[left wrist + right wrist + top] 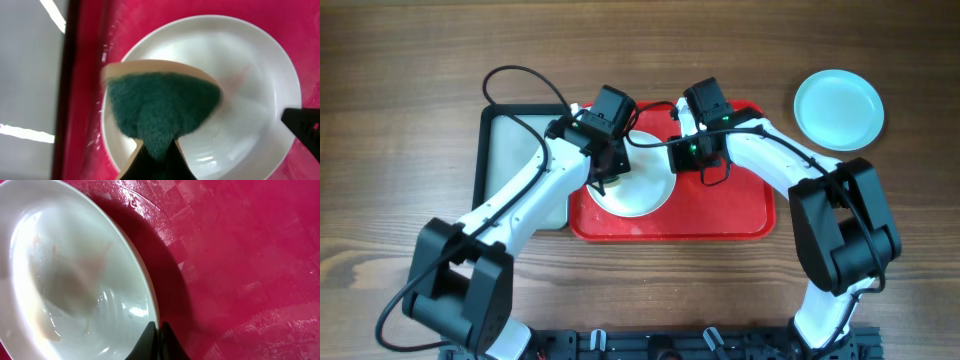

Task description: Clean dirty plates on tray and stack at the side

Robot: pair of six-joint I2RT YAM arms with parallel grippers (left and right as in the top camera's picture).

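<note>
We start with the wooden table (380, 60), which carries everything else. On its middle lies the red tray (750, 215), with rounded corners and a raised rim; the wrist views show its wet, glossy surface with a faint checked pattern (240, 255). Just beside it on the left, touching or nearly touching, sits the grey tray (510, 150) with its black rim.

The white plate (640, 195) lies on the left half of the red tray. From the right wrist we see faint reddish smears and water streaks in its bowl (75, 270). The turquoise plate (838, 108) lies well apart, off the tray, on the bare table at the far right; we cannot tell whether it is one plate or several stacked.

The left gripper (603, 180) is over the white plate, and its fingers are clamped on a green sponge (160, 107) with a tan backing edge. The sponge covers the plate's left part; we cannot tell whether it presses on the plate or sits just above it.

The right gripper (159, 330) has its fingers pinched together on the rim of the white plate, at the plate's right edge (678, 160); one of its dark fingers (302, 125) shows at the edge of the left wrist view
</note>
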